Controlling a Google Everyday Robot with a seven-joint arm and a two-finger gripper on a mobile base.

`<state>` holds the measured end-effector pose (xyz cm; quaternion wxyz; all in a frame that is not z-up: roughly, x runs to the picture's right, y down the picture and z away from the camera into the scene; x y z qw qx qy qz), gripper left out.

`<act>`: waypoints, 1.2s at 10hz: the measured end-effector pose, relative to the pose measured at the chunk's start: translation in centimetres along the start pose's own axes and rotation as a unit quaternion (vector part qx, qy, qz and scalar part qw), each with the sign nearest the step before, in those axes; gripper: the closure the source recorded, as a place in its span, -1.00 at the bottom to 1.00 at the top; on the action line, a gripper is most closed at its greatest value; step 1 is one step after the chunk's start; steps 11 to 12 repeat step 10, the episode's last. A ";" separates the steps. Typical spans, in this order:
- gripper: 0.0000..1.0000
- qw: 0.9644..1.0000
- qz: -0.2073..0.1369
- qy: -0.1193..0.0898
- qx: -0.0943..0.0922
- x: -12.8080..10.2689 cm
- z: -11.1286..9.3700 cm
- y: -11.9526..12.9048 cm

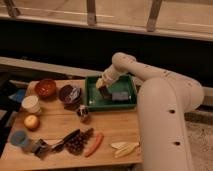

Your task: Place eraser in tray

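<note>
Green plastic tray (131,103) at about one o'clock from the wooden table's (112,131) middle, low walls all round. Camera view: gripper (103,88) down inside the tray's left half, at nine o'clock from the small grey-blue block (119,96) lying on the tray floor. Dark eraser (104,91) right at the fingertips, low over or touching the floor; cannot tell which. Fingers slightly apart and opening; cannot tell whether the eraser is gripped or already let go. Judged from this: release step in hand. Best done by lowering until the eraser lies flat on bare green, clear of the grey-blue block at three o'clock and of the left wall at nine o'clock, then parting the fingers fully before lifting straight up toward twelve o'clock. Worth avoiding any sideways drag, likely to tip the eraser onto the block or rim. Red-brown bowl (45,88) well apart, no concern.
</note>
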<state>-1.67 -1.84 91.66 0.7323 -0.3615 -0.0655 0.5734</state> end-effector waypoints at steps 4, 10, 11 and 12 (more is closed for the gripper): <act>-0.45 1.000 0.009 0.006 0.004 0.8 0.8 -0.7; -0.57 1.000 0.011 0.004 0.003 1.0 0.7 -0.6; -0.57 1.000 0.011 0.004 0.003 1.0 0.7 -0.6; -0.57 1.000 0.011 0.004 0.003 1.0 0.7 -0.6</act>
